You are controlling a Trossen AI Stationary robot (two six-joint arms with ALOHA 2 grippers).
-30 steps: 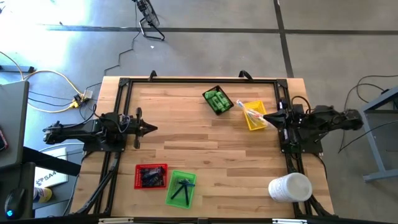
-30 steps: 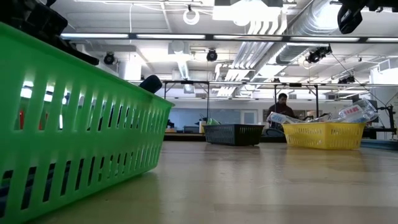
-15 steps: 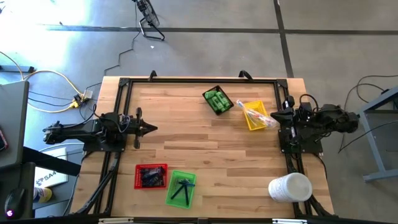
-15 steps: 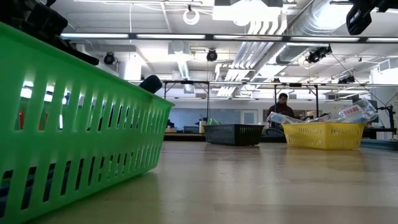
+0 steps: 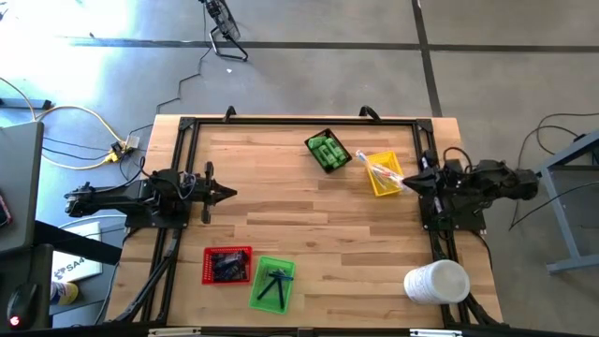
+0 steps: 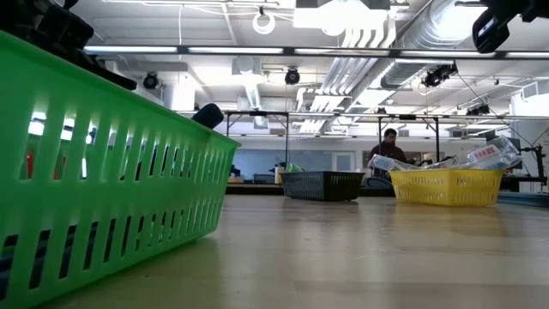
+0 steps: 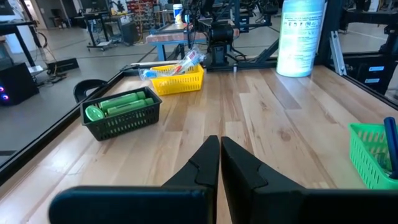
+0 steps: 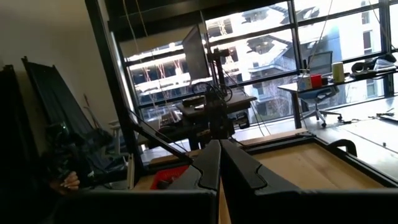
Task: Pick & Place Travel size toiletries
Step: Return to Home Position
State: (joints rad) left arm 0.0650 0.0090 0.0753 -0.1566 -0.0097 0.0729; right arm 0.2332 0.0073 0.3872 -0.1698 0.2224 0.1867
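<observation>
Left gripper (image 5: 226, 194): low at the table's left edge, pointing inward. Fingers are pressed together with nothing between them. It looks parked, with the arm folded clear of the work area.
Table (image 5: 281, 215): pale wood planks, smooth, framed by a dark metal rail. I see no loose item on the bare boards.
Red tray (image 5: 208, 267): near edge, left of centre, with slotted plastic walls. It holds the dark flat packets (image 5: 226, 264) in a low heap.
Green tray (image 5: 285, 266): just beside the red one on its right, possibly touching. Same slotted plastic. It holds the thin dark pieces (image 5: 275, 284), crossed over one another.
Black tray (image 5: 341, 140): far side, right of centre, turned at an angle. The green little bottles (image 5: 327, 150) lie side by side in it, round-bodied and glossy.
Yellow tray (image 5: 374, 190): just beside the black one, toward the right arm. The clear-wrapped sticks (image 5: 379, 171) lie lengthwise, and some ends poke over the rim because they are longer than the tray.
Task state: one kind per tray, so each colour marks a category. Sorting appears complete.
Right gripper (image 5: 408, 182): over or just beside the yellow tray's right edge, high above the table. Fingers are closed on each other and empty. I judge it to be on its way to a rest pose, not yet folded like the left.
White cylinder (image 5: 436, 282): upright at the near right corner, smooth, with a printed label. It stands out of both arms' reach paths.
</observation>
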